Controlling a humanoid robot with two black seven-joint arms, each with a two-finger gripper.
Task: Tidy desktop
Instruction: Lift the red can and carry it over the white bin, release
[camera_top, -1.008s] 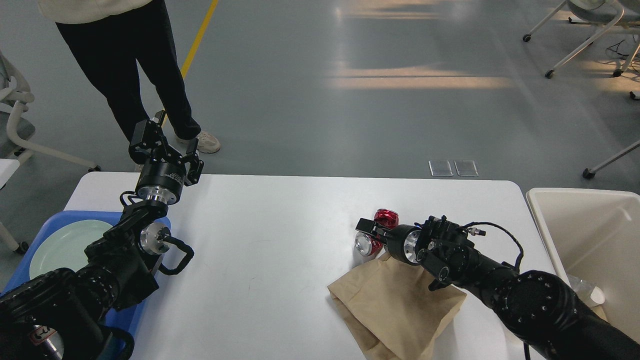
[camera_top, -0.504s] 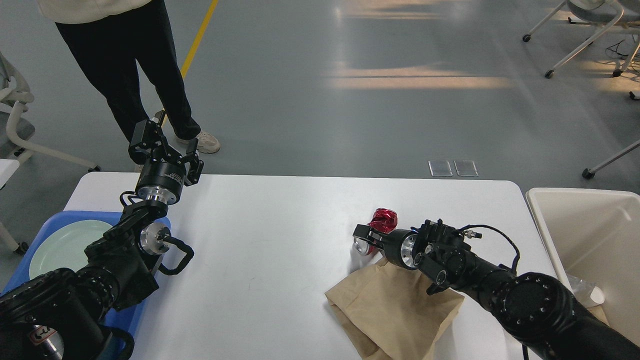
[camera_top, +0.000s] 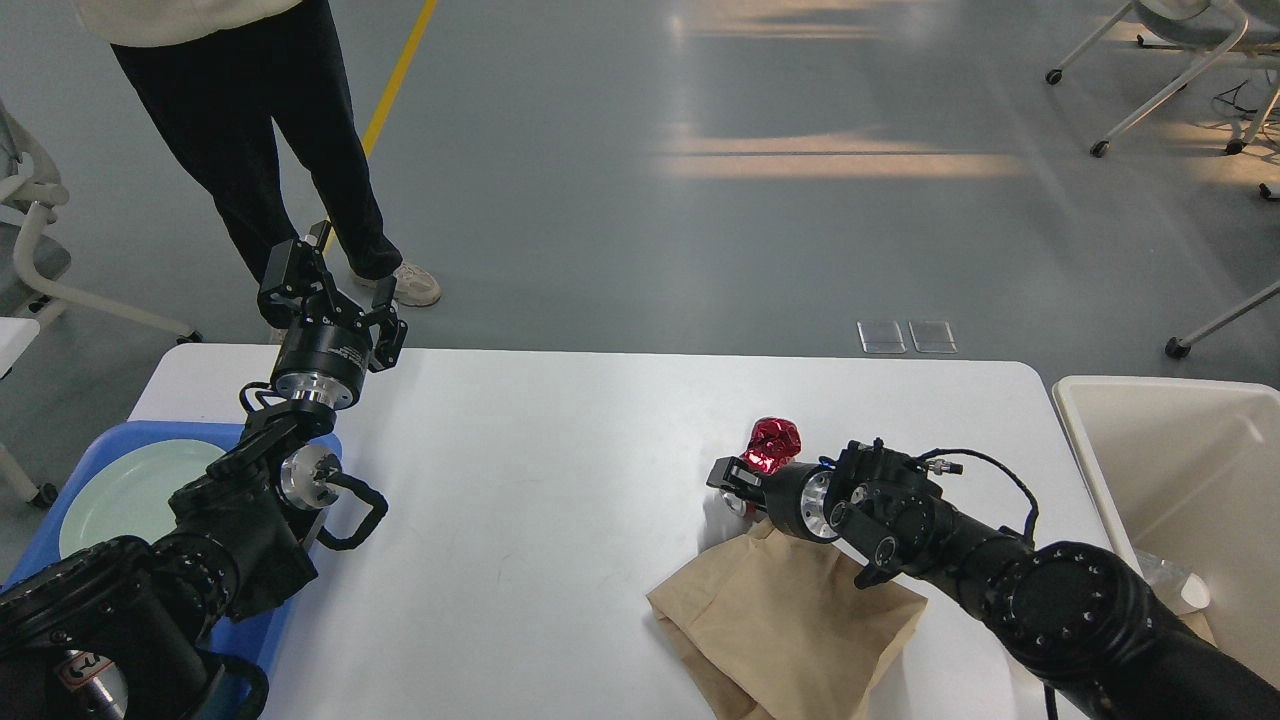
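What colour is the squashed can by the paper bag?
Shiny red crushed can, with a silver end, best seen in the head view.

Lab/office: grey floor (camera_top: 700, 250), wheeled chairs (camera_top: 1180, 60), white desktop (camera_top: 560, 480).

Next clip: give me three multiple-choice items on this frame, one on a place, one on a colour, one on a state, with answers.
1. Where is the paper bag?
A. on the desktop
B. in the cream bin
C. on the blue tray

2. What colour is the crushed can by the right claw?
A. green
B. red
C. yellow

3. What is on the tray?
A. a plate
B. a cup
C. nothing

Answers: 1 A, it lies flat on the white top; 2 B, shiny red; 3 A, a pale plate rests there.
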